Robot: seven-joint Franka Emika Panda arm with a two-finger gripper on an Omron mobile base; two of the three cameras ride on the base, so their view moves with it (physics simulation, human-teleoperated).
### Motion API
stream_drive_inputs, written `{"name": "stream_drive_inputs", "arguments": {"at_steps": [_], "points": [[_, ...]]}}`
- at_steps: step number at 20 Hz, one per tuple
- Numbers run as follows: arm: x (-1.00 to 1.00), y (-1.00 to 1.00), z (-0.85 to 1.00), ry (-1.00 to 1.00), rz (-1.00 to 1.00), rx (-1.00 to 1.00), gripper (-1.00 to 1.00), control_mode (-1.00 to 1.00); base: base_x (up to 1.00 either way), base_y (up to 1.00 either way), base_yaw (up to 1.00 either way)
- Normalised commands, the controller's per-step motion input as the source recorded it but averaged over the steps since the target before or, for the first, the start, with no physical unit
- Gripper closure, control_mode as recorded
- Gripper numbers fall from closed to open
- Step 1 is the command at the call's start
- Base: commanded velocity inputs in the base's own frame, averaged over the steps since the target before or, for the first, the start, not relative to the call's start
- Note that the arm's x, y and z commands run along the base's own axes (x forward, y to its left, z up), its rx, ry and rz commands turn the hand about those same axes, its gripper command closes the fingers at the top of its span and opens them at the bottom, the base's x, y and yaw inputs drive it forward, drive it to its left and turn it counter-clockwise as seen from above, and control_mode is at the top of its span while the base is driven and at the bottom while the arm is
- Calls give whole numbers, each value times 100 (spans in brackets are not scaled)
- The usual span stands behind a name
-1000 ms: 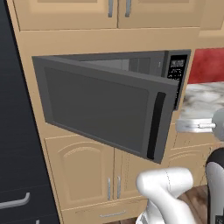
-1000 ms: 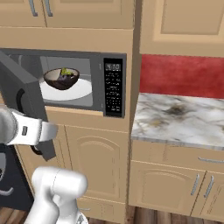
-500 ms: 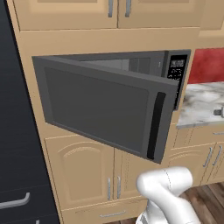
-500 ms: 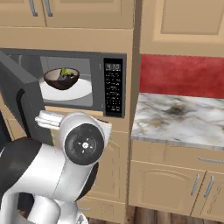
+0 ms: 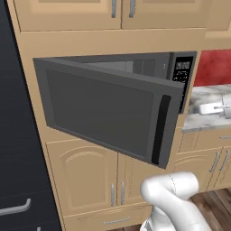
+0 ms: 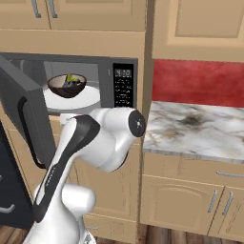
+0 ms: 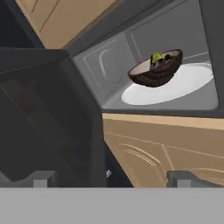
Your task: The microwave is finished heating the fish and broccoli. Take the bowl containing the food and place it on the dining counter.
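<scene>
The microwave (image 6: 95, 62) is built into tan cabinets, and its door (image 5: 103, 113) hangs open toward me. Inside, the dark brown bowl (image 6: 66, 86) rests on a flat white plate (image 6: 83, 101). In the hand view the bowl (image 7: 155, 70) sits upper right on that plate (image 7: 179, 85), with the green broccoli (image 7: 156, 57) poking above its rim. The fish is too small to make out. My gripper (image 7: 111, 179) is open, below and short of the microwave's opening, with nothing between its fingers. The dining counter is out of view.
The open door (image 6: 26, 114) juts out on the left of the opening. The black keypad panel (image 6: 123, 86) sits right of it. A marble worktop (image 6: 200, 131) under a red backsplash lies further right. My bent arm (image 6: 112, 138) stands in front of the lower cabinets.
The arm has swung up across the right base view, from low at the left to in front of the cabinets under the microwave. The door and bowl have not moved.
</scene>
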Motion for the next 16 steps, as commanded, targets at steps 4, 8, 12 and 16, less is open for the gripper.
{"name": "stream_drive_inputs", "arguments": {"at_steps": [4,8,12,16], "points": [[43,100,-1,8,22,7,-100,-100,0,0,0],[-7,100,0,10,25,9,-100,-100,0,0,0],[-74,100,0,5,33,5,-100,-100,0,0,0],[-88,100,-5,0,31,3,-100,-100,0,0,0]]}}
